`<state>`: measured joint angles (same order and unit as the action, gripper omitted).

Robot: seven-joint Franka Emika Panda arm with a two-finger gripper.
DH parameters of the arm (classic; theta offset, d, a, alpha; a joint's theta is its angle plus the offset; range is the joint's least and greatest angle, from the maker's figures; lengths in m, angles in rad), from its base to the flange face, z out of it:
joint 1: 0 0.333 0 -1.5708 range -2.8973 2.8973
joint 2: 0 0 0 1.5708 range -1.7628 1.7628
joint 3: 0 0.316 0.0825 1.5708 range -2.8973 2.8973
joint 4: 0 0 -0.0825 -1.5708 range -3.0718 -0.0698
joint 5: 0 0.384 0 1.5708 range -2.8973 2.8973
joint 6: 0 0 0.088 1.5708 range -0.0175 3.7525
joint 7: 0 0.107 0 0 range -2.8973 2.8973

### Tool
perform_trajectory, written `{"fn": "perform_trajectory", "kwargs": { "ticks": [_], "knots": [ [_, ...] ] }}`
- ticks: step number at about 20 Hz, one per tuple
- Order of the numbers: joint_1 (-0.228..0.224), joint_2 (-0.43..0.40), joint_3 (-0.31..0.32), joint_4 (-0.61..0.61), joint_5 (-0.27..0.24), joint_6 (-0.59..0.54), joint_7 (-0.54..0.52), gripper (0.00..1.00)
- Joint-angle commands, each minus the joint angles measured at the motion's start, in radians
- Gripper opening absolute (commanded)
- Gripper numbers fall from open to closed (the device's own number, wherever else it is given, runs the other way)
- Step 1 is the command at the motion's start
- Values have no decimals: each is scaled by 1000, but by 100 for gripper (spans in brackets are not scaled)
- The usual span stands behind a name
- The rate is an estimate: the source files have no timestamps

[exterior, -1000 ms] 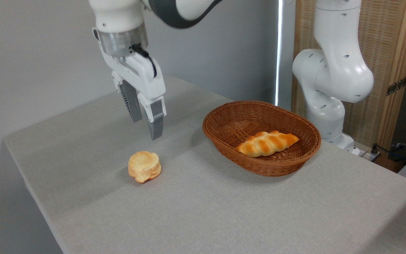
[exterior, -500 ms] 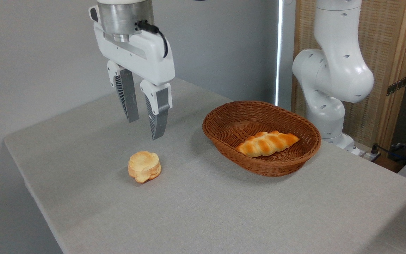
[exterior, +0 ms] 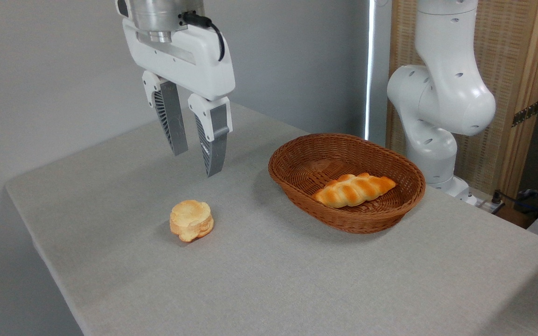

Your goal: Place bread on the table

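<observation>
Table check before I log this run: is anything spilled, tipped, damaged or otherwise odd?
Nothing stands out. The small round bun sits flat on the grey table, apart from the wicker basket, which stands level with the braided loaf inside. The claw hangs open and empty above the table.

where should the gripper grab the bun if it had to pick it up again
Probably from straight above, fingers closing across the flaky sides of the bun at mid-height. It sits flat on the table with open space all round, and its low round shape looks narrow enough for the open gripper.
</observation>
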<state>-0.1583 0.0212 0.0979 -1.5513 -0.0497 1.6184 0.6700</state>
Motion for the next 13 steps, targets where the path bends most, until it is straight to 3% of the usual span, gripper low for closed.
{"fn": "perform_trajectory", "kwargs": {
  "ticks": [1, 13],
  "knots": [
    [2, 19, -32, 34, 65, -35, -18, 100],
    [17, 17, -24, 33, 41, -34, -7, 100]
  ]
}}
